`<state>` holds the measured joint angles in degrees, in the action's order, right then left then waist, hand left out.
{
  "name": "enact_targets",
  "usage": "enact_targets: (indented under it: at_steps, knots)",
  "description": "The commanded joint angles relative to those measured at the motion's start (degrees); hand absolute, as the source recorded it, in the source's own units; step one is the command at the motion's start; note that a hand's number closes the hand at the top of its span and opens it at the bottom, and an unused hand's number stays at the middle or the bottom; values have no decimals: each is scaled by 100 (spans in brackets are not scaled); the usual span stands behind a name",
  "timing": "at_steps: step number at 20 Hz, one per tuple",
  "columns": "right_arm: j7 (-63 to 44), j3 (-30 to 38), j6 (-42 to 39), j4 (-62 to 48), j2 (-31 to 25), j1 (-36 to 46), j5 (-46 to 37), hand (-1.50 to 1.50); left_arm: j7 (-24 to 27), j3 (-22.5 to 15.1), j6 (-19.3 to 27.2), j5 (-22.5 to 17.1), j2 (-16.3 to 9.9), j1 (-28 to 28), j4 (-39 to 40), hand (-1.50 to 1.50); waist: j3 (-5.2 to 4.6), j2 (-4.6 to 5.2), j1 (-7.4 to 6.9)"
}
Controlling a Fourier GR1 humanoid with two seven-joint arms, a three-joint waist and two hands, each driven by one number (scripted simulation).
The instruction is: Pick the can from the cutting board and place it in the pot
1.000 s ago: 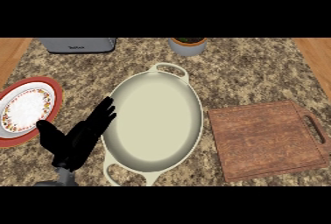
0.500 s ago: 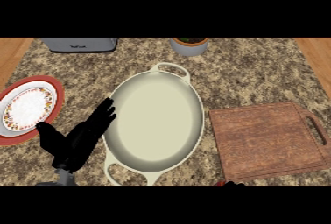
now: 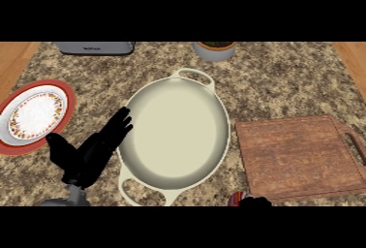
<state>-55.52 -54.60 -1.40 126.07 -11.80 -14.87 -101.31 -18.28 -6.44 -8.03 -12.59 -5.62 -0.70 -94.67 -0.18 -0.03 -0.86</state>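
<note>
Right hand has come up a bit more at the bottom edge since the earlier frames, just below the board's near-left corner; only a black sliver shows, so cannot tell how its fingers are set. Next to it, a small red striped bit, apparently the can, now peeks in at the bottom edge; it sits off the board, near the pot's lower right rim, touching or right beside that hand. Everything else unchanged.

Counter: speckled granite. Pot: cream, oval, two loop handles, nothing inside, mid-counter. Board: brown wood, right of pot, handle on its right side, nothing on it. Plate: red rim, white patterned centre, far left. Left hand: fingers straight and spread, holding nothing, just beside the pot's left rim. Toaster at top left edge, grey. Planter at top centre.
</note>
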Motion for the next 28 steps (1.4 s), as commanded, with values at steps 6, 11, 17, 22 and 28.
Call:
enact_targets:
  at_steps: [6, 11, 17, 22, 28]
  knots:
    - [-385, -121, -369, 899, 1118, 716, 999, 150, -43, -68, -77, -43, 15, -61, -92, 0, -6, 84, -209]
    - [-446, 245, -347, 650, 1119, 1264, 1577, 150, -11, -226, 1, 80, 167, -126, -1, 0, -5, 136, -289]
    - [-483, 969, -343, 64, 1118, 1994, 2320, 150, -89, -329, -57, 93, 139, -45, -161, 0, -2, 153, -478]
    - [-624, 1781, -169, -1007, 1151, 3244, 3191, 150, 33, -285, -48, 162, 171, -260, 103, 0, -1, 172, -465]
    - [-552, 2708, 673, -2857, 1173, 5077, 4398, 150, -149, -253, -162, 70, 56, -268, 54, 0, 13, 135, -498]
